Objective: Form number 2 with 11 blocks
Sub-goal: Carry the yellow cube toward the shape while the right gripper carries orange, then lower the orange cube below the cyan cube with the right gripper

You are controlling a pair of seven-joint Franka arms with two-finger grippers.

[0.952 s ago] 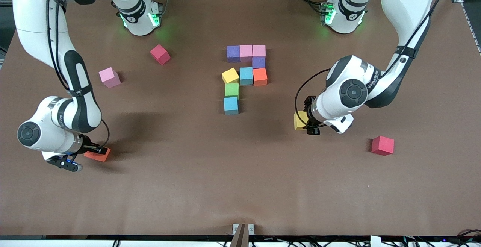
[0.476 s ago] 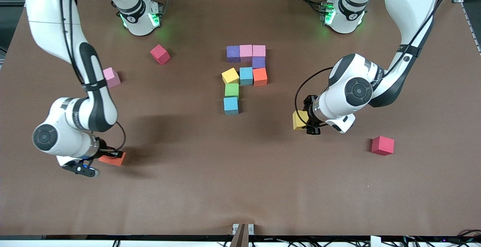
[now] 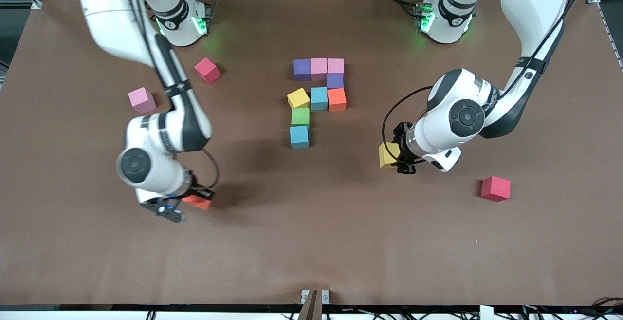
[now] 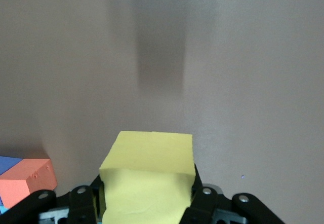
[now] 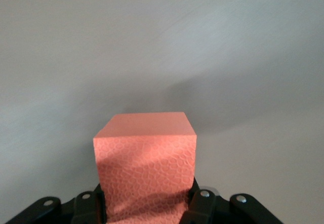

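Nine cubes sit in my unfinished number 2 mid-table, its bottom row short by two. My right arm has swept in from its end of the table toward that gap, right gripper clenched on the orange block, which was on the table a second ago. My left gripper has barely drifted, holding its yellow block aloft, waiting.
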